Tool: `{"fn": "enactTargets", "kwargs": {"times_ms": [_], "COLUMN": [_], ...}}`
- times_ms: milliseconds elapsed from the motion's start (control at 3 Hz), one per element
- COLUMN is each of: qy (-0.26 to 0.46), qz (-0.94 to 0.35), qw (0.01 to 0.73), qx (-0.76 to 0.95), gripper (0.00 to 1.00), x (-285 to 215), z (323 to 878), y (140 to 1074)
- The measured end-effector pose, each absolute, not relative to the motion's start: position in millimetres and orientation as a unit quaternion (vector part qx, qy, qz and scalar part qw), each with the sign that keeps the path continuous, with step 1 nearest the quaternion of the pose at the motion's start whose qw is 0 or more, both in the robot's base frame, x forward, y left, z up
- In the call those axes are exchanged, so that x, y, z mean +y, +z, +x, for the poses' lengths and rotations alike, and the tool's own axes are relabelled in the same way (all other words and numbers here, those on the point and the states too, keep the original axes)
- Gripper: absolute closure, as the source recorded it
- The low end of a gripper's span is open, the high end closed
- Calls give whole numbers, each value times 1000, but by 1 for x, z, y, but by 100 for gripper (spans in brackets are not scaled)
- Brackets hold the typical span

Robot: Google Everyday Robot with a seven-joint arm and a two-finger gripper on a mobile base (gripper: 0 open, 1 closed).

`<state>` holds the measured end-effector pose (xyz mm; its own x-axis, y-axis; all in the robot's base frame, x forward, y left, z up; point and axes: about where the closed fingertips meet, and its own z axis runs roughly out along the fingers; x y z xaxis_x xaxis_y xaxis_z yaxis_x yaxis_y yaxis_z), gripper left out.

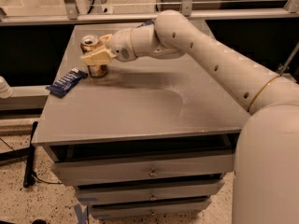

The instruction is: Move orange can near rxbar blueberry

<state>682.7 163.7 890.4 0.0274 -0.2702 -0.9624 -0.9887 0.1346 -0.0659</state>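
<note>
The orange can (95,69) stands upright at the table's back left, its silver top (88,42) showing. My gripper (100,50) reaches in from the right, with one pale finger (96,57) across the can's front and the other behind it, opening around the can. The rxbar blueberry (67,82), a flat dark blue wrapper with white lettering, lies on the table just left of the can, a short gap apart, near the left edge.
The grey table top (154,106) sits on a cabinet with drawers (152,171). A metal rail (140,17) runs behind the table. My arm (210,55) crosses the table's back right.
</note>
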Motion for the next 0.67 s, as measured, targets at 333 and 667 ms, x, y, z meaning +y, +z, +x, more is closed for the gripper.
{"fn": "enactTargets", "kwargs": {"times_ms": [333,667], "qy": [379,394], "qz": [-538,-531], "qw": [474,460], "qx": [585,592], "gripper": [4,0], "x": [164,162], "z": [683,675], "y": [890,882]}}
